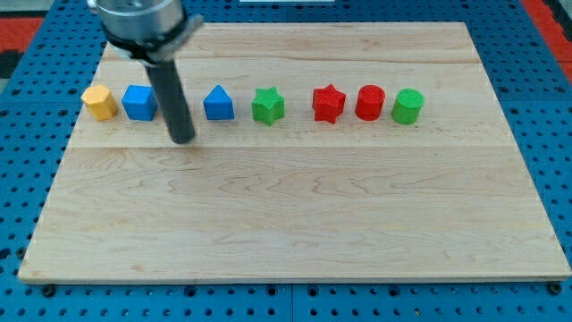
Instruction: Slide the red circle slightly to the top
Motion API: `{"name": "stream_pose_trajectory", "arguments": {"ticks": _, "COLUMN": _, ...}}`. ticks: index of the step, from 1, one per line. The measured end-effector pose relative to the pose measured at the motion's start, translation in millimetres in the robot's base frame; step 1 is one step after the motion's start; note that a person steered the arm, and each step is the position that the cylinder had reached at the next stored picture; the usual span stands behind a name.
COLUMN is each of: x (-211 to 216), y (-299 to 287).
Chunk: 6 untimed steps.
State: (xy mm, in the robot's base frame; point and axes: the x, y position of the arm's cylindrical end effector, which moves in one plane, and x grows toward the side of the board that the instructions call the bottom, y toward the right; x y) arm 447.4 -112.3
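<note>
The red circle [369, 103] stands in a row of blocks across the upper part of the wooden board [295, 224], second from the view's right. A red star [328, 103] is just left of it and a green circle [407, 106] just right of it. My tip [181, 139] is far to the left of the red circle, just below the row, between the blue cube [139, 103] and the blue triangle-topped block [218, 104]. The rod hides the yellow block that stands there.
A green star [267, 105] stands in the middle of the row. A yellow hexagon block [99, 102] is at the row's left end. The board lies on a blue perforated table [18, 197].
</note>
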Motion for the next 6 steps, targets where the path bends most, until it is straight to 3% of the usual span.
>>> {"name": "stream_pose_trajectory", "arguments": {"ticks": 1, "x": 21.5, "y": 100.6}}
{"name": "stream_pose_trajectory", "arguments": {"ticks": 3, "x": -33.3, "y": 212.3}}
{"name": "stream_pose_trajectory", "arguments": {"ticks": 5, "x": -61.6, "y": 224.7}}
{"name": "stream_pose_trajectory", "arguments": {"ticks": 6, "x": -96.6, "y": 215.6}}
